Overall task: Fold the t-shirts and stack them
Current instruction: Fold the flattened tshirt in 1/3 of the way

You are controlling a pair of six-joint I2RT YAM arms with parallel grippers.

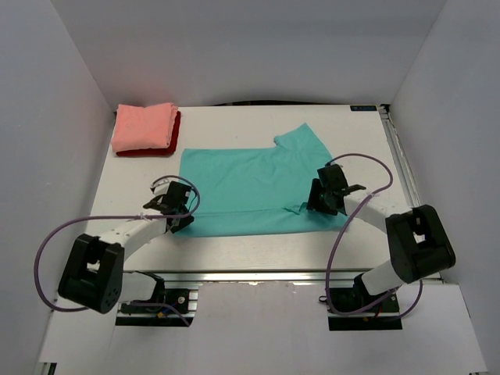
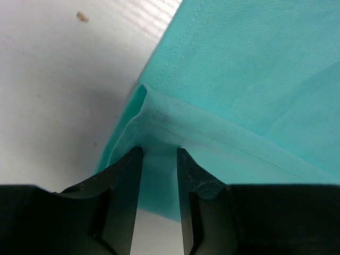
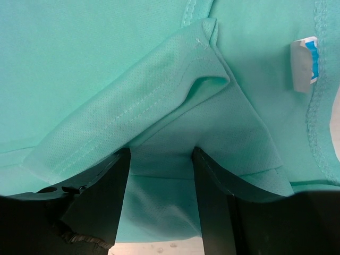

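**Entry: two-arm fold station, one moment**

1. Left gripper: jaws part-open, a narrow gap. It sits low over the near-left corner of the teal t-shirt, with the doubled hem lying in the gap. No pinch shows, and bare table is visible between the fingers lower down.
2. Right gripper: jaws wider apart than the left. It is set over the near-right part of the same shirt, where a sleeve hem folds back just ahead of the fingertips. Cloth fills the gap but nothing is clamped. A white and blue neck label lies off to one side.
3. Teal t-shirt: middle of the table, laid out with its near side folded over, one sleeve pointing to the far right. One body fold is made.
4. Salmon-pink t-shirt: folded, at the far-left corner, resting on top of the dark red t-shirt.
5. Dark red t-shirt: folded, bottom of the stack, showing only as an edge under the pink.

**Progress (judged):** about two thirds done. Two shirts are folded and stacked. The teal shirt has yet to be fully folded and carried to the stack, and both grippers look placed to take its near edge.

**Count:** t-shirts 3 (folded 2, partly folded 1); stacks 1; grippers 2; labels seen 1.
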